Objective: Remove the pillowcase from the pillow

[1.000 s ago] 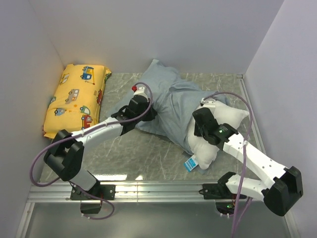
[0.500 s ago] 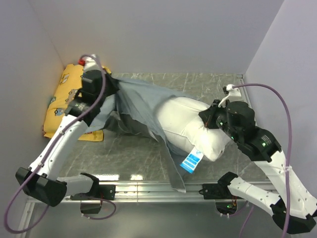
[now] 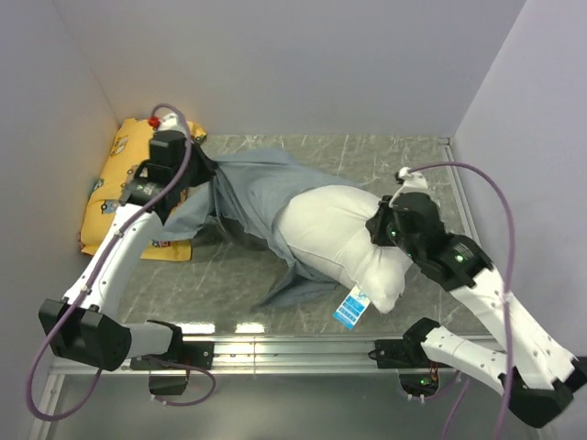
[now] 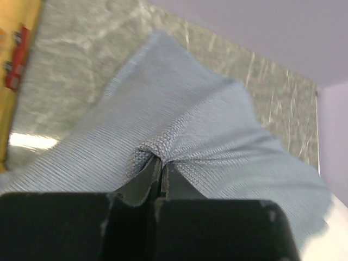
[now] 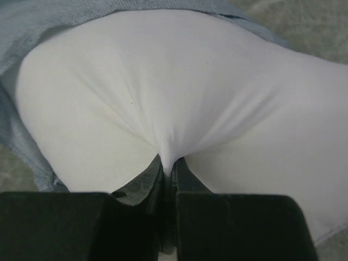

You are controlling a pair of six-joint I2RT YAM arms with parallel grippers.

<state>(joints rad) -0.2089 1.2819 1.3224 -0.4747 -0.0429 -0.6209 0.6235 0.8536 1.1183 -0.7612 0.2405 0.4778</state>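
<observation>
Pillowcase (image 3: pixel 249 186) dragged farther left; pillow (image 3: pixel 330 231) lies diagonally.

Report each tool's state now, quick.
Left tool: closed, pinching a fold of the pillowcase.
Right tool: closed, pinching the fabric of the pillow.

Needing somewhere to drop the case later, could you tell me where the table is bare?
Bare table lies behind the pillow by the back wall, and in front of the pillowcase near the rail. The left is crowded by the yellow cushion.
</observation>
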